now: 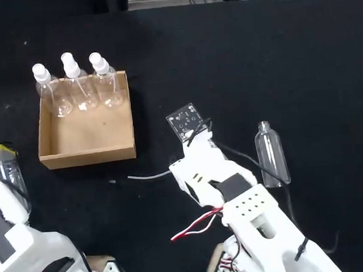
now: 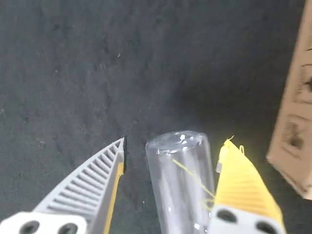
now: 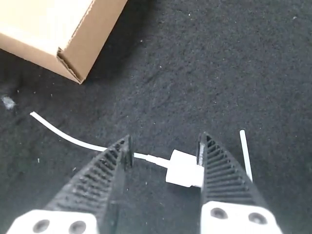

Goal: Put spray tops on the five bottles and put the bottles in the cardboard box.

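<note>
At far left we see the left gripper open around a topless bottle, which touches its yellow finger, just beside the box. Three topped bottles stand along the box's far wall. Right of the box, the right gripper spreads open astride a spray top lying on the table. Farthest right lies a bare bottle.

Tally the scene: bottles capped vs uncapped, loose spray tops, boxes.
Capped bottles: 3
Uncapped bottles: 2
Loose spray tops: 2
Cardboard box: 1
Total: 8
</note>
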Motion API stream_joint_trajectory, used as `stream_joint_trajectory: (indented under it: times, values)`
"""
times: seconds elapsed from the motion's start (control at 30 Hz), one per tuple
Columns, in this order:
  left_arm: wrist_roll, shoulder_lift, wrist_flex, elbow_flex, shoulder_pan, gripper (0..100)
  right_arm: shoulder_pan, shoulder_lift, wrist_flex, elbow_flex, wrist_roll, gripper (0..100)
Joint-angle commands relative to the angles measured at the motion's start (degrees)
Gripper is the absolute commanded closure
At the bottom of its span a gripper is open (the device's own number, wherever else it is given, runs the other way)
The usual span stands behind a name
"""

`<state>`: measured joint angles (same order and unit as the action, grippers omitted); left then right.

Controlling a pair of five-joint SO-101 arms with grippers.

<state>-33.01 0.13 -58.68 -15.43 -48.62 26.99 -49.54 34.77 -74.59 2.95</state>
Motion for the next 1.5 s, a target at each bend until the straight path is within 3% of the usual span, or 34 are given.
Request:
stream_joint_trajectory:
  times: [0.0, 0.23, 0.5, 0.67, 0.83, 1.07, 1.23, 1.47]
  values:
    - [-2.64, 2.9, 4.84, -1.71, -2.59, 71, 0.62, 0.31, -1.85, 0.4, 0.26, 80.0]
    - [-2.99, 5.27, 6.59, 2.24, -10.33, 71, 0.62, 0.31, -1.85, 0.4, 0.26, 80.0]
    - [-14.77, 5.01, -0.26, 1.89, -18.95, 71, 0.62, 0.31, -1.85, 0.4, 0.26, 80.0]
    - [-15.91, 4.92, 0.0, 9.27, -22.37, 71, 0.7, 0.31, -1.85, 0.4, 0.26, 80.0]
    - [-18.55, 4.84, -10.55, 21.14, -20.44, 71, 0.7, 0.31, -1.85, 0.4, 0.26, 80.0]
    - [-48.53, 4.92, -41.23, 31.52, -11.91, 71, 0.7, 0.31, -1.85, 0.31, 0.26, 80.0]
    - [-60.04, 5.1, -41.67, 26.42, -7.16, 71, 0.44, 0.31, -1.67, 0.31, 0.26, 80.0]
    - [-61.89, 5.54, -39.03, 21.23, -2.86, 71, 0.44, 0.31, -1.58, 0.31, 0.26, 80.0]
